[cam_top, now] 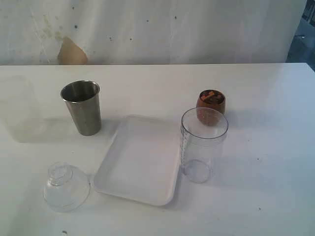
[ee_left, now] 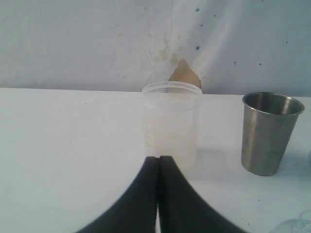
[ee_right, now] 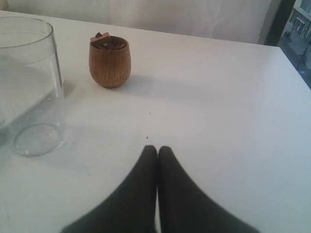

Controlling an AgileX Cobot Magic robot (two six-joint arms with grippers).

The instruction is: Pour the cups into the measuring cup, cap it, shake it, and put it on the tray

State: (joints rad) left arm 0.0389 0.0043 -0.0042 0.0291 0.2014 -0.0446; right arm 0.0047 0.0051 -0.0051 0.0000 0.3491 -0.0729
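Our right hand [ee_right: 157, 147], pressed together on nothing, is nearest the upright wooden cup [ee_right: 110, 65] ahead of it; left hand [ee_left: 158, 157] likewise pressed together.

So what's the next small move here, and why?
Probably open the right claw and ease it toward the wooden cup: that claw is shut and empty, the cup holds small pieces, and the measuring cup beside it stands empty and uncapped.

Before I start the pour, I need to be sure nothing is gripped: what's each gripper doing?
Left gripper: closed, holding nothing.
Right gripper: closed, holding nothing.
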